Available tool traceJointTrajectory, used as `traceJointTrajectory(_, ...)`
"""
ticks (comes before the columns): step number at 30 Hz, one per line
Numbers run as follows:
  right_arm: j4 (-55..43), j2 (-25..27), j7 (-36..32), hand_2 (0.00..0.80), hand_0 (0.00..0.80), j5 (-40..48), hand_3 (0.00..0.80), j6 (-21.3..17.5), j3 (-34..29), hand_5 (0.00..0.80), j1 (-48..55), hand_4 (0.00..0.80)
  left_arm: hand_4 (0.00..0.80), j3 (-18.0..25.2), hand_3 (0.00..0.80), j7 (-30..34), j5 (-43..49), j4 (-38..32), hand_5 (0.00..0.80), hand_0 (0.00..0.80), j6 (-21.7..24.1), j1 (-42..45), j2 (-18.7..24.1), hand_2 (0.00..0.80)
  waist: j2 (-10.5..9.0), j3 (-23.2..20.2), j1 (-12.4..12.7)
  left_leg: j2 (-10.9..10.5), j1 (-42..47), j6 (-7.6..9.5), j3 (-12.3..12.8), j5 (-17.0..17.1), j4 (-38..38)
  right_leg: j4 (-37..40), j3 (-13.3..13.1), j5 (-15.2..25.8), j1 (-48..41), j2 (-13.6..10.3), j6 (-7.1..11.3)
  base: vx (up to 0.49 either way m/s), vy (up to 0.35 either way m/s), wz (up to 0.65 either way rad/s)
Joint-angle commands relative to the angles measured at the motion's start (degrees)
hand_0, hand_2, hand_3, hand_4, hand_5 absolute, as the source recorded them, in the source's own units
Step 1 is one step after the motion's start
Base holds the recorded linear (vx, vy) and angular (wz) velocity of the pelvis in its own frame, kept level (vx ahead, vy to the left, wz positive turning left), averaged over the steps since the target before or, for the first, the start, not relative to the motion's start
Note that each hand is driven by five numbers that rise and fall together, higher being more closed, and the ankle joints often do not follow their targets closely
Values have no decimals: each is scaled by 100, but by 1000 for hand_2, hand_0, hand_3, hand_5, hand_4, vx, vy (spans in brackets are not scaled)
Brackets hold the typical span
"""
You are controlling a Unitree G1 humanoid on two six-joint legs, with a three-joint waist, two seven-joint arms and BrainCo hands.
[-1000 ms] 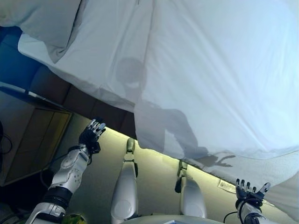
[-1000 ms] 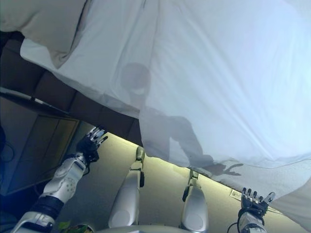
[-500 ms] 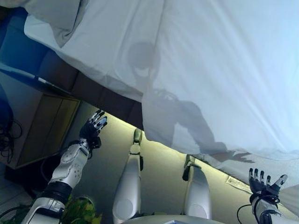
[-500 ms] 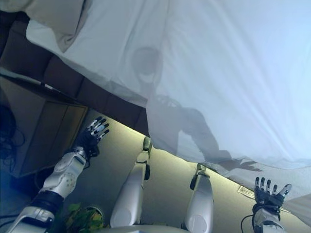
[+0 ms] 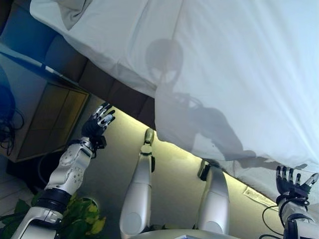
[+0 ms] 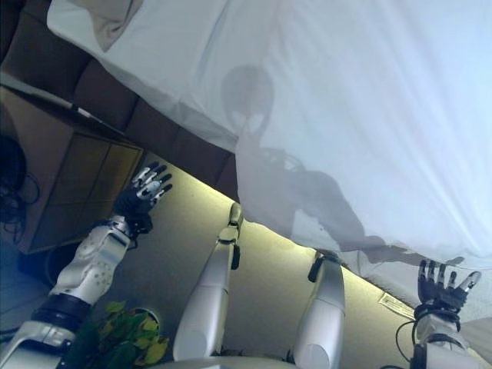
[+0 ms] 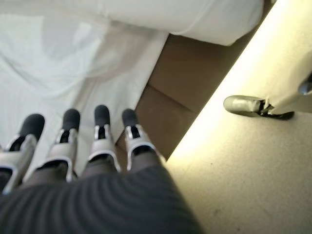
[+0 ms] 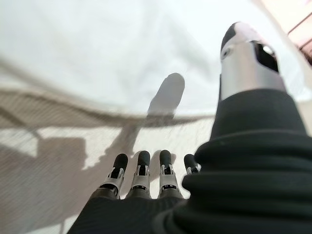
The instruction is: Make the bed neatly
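A white duvet (image 5: 239, 64) covers the bed and hangs over its near edge. A pale pillow (image 5: 75, 12) lies at the bed's far left corner. The brown padded bed base (image 5: 107, 92) shows under the sheet at the left. My left hand (image 5: 97, 124) is held out open over the floor, just short of the bed base, touching nothing; its fingers (image 7: 100, 141) are straight. My right hand (image 5: 293, 183) is open at the lower right, fingers (image 8: 141, 173) spread below the duvet's hanging edge, holding no cloth.
A wooden bedside cabinet (image 5: 47, 119) stands left of the bed. A green plant (image 5: 82, 221) sits on the floor by my left arm. Beige carpet (image 5: 172, 179) runs along the bed, lit by a light strip under the frame.
The camera has shifted, sliding the bed up and right in view. Both hands stay open; the right hand has moved right and slightly down, towards the duvet's edge.
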State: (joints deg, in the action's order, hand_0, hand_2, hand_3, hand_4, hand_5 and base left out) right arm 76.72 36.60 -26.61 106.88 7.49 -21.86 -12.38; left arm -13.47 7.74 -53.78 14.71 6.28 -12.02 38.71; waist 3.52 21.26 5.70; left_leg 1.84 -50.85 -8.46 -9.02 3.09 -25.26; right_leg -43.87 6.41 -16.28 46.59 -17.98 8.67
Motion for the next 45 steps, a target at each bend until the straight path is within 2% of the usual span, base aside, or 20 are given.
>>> traceJointTrajectory(1, 110, 316, -253, 0, 0, -222, 0, -167, -145, 0, 240, 0, 0, 105, 0, 26, -240, 26, 0, 0, 123, -62, 42, 0, 31, -247, -42, 212, -264, 111, -19, -792, -1176, 1020, -415, 1612, 508, -56, 183, 119, 30, 15)
traceJointTrajectory(2, 93, 326, -287, 0, 0, -239, 0, -197, -144, 0, 237, 0, 0, 99, 0, 19, -254, 33, 0, 0, 146, -45, 39, 0, 47, -289, -38, 221, -214, 111, -22, -944, -1188, 958, -440, 1468, 488, -42, 228, 113, 26, 20)
traceJointTrajectory(10, 42, 501, -312, 0, 0, -306, 0, -216, -146, 0, 103, 0, 0, 83, 0, 180, -280, 207, 0, 0, 158, -63, 11, 0, 68, -396, -8, 203, -286, 102, 9, -877, -1134, 861, -417, 1485, 638, -91, 214, 18, 7, 12)
traceJointTrajectory(11, 37, 518, -312, 0, 0, -288, 0, -211, -141, 0, 90, 0, 0, 71, 0, 200, -269, 216, 0, 0, 158, -75, 10, 0, 62, -361, -7, 186, -351, 108, 20, -731, -1125, 893, -389, 1625, 693, -115, 166, 20, -28, 15)
traceJointTrajectory(12, 48, 541, -319, 0, 0, -300, 0, -206, -138, 0, 66, 0, 0, 51, 0, 210, -267, 234, 0, 0, 157, -85, 9, 0, 61, -397, 5, 210, -293, 98, 14, -891, -1142, 839, -399, 1472, 650, -100, 218, 21, -33, 15)
traceJointTrajectory(14, 39, 601, -348, 0, 0, -326, 0, -206, -134, 0, 20, 0, 0, 28, 0, 224, -272, 266, 0, 0, 143, -92, 12, 0, 56, -400, 24, 215, -312, 101, 12, -895, -1157, 816, -379, 1482, 680, -123, 223, 62, -38, 8)
traceJointTrajectory(15, 34, 614, -377, 97, 97, -351, 97, -213, -129, 97, 1, 97, 0, 23, 0, 227, -261, 283, 0, 0, 136, -98, 9, 0, 52, -401, 28, 217, -329, 100, 11, -895, -1167, 804, -375, 1487, 698, -128, 226, 11, -28, -4)
traceJointTrajectory(16, 2, 633, -367, 449, 449, -408, 449, -234, -125, 449, -32, 449, 0, 15, 0, 223, -250, 299, 0, 0, 123, -108, 11, 0, 44, -407, 30, 220, -352, 97, 11, -896, -1181, 790, -372, 1492, 720, -130, 227, 12, -27, -5)
traceJointTrajectory(17, -17, 642, -352, 571, 571, -444, 571, -240, -115, 571, -48, 571, 0, 22, 0, 240, -247, 324, 0, 0, 117, -110, 16, 0, 39, -411, 32, 221, -362, 98, 8, -894, -1181, 784, -372, 1497, 735, -127, 227, 19, -32, 0)
traceJointTrajectory(18, -24, 671, -320, 800, 800, -493, 800, -217, -107, 800, -72, 800, 0, 10, 0, 241, -244, 356, 0, 0, 119, -113, 18, 0, 29, -417, 34, 226, -376, 98, 7, -897, -1191, 778, -370, 1507, 753, -128, 228, 0, 0, 0)
traceJointTrajectory(23, -34, 762, -286, 800, 800, -545, 800, -150, -85, 800, -110, 800, 0, 13, 0, 262, -242, 428, 0, 0, 168, -106, -4, 0, 33, -421, 25, 221, -400, 115, 14, -858, -1165, 790, -365, 1564, 806, -145, 220, -2, 3, 1)
traceJointTrajectory(29, -348, 460, -481, 800, 800, -598, 800, -296, -61, 800, 147, 800, 0, 204, 0, 277, -228, 369, 0, 0, 233, 62, -14, 0, 14, -366, -64, 243, -431, 116, 42, -894, -1209, 773, -411, 1562, 855, -95, 205, 1, 9, -4)
traceJointTrajectory(41, -350, 399, -671, 800, 800, -668, 800, -244, -150, 800, 360, 800, 0, 328, 0, 367, -221, 389, 0, 0, 311, 194, -58, 0, -22, -329, -133, 294, -292, 113, 79, -846, -1071, 996, -408, 1651, 717, -38, 192, -6, 1, 0)
traceJointTrajectory(42, -338, 399, -660, 800, 800, -667, 800, -246, -165, 800, 369, 800, 0, 322, 0, 375, -211, 392, 0, 0, 314, 189, -72, 0, -36, -303, -143, 273, -295, 123, 94, -660, -993, 1116, -374, 1833, 705, -57, 141, -65, 9, -1)
traceJointTrajectory(45, -270, 369, -787, 800, 800, -726, 800, -298, -184, 800, 415, 800, 0, 274, 0, 359, -219, 402, 0, 0, 295, 152, -84, 0, -76, -353, -142, 298, -14, 115, 109, -624, -774, 1367, -317, 1893, 424, -45, 172, 15, -8, 1)
